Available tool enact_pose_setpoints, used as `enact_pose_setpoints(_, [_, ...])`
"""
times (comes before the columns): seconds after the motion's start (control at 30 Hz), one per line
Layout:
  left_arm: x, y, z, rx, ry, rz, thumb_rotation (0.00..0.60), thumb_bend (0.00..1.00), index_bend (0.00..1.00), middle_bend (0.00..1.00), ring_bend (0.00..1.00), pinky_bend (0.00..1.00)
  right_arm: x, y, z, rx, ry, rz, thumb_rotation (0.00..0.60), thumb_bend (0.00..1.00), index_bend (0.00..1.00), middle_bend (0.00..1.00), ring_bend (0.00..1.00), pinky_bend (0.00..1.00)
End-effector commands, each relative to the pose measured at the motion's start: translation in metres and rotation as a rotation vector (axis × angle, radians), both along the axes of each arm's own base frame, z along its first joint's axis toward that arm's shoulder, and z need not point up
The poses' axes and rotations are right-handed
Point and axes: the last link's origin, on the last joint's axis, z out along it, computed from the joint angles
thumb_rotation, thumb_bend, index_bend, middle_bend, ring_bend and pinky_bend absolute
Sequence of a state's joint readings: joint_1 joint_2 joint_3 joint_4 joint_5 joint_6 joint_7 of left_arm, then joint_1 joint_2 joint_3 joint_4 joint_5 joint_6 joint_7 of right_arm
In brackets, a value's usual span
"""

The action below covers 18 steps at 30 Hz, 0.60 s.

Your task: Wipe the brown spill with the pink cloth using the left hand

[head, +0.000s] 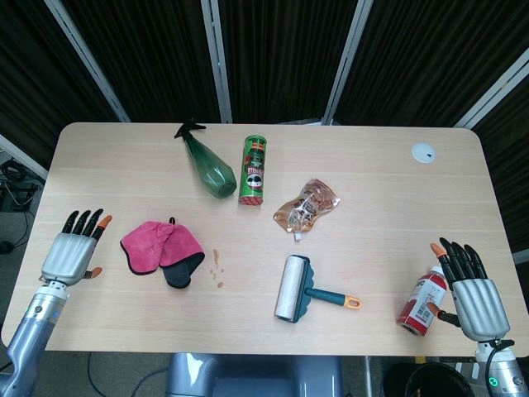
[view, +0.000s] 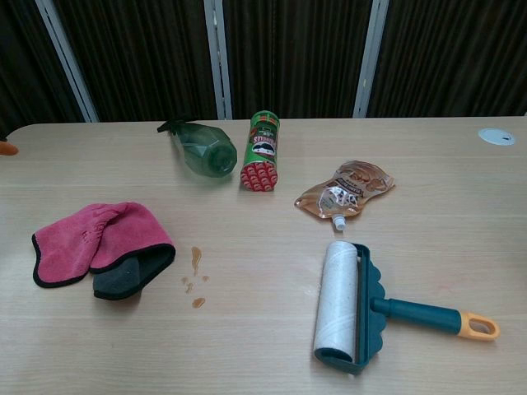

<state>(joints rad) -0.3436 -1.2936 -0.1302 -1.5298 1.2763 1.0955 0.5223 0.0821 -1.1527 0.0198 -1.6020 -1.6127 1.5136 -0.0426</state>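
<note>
The pink cloth (head: 157,246) (view: 95,240) lies crumpled on the left part of the table, with a dark underside showing at its near right corner. Small brown spill drops (head: 217,269) (view: 194,275) sit just right of it. My left hand (head: 73,252) hovers over the table's left edge, a short way left of the cloth, fingers spread and empty; only an orange fingertip (view: 6,148) shows in the chest view. My right hand (head: 471,289) stays off the table's front right corner, fingers apart, holding nothing.
A lint roller (head: 296,289) lies right of the spill. Behind are a green spray bottle (head: 208,165), a green can (head: 254,169) and a brown pouch (head: 307,204). A red bottle (head: 421,302) lies by my right hand. A white disc (head: 424,151) sits far right.
</note>
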Motion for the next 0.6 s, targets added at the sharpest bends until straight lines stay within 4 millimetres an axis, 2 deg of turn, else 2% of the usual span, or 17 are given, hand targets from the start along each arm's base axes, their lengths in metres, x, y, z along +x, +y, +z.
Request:
enact_pose_setpoints(0.03, [0.004, 0.015, -0.018, -0.02, 0.02, 0.02, 0.6, 0.0, 0.11, 0.0, 0.0, 0.03, 0.0, 0.0, 0.0, 0.002, -0.002, -0.005, 0.6, 0.03, 0.0, 0.0, 0.0, 0.02])
enact_pose_setpoints(0.27, [0.011, 0.026, -0.044, -0.047, 0.03, 0.04, 0.6, 0.0, 0.12, 0.0, 0.0, 0.03, 0.001, 0.0, 0.0, 0.003, -0.013, -0.008, 0.6, 0.03, 0.0, 0.0, 0.0, 0.02])
enact_pose_setpoints(0.6, [0.034, 0.043, -0.08, -0.06, 0.014, 0.047, 0.6, 0.0, 0.14, 0.0, 0.0, 0.06, -0.001, -0.001, 0.003, -0.005, -0.047, -0.034, 0.6, 0.03, 0.0, 0.0, 0.0, 0.02])
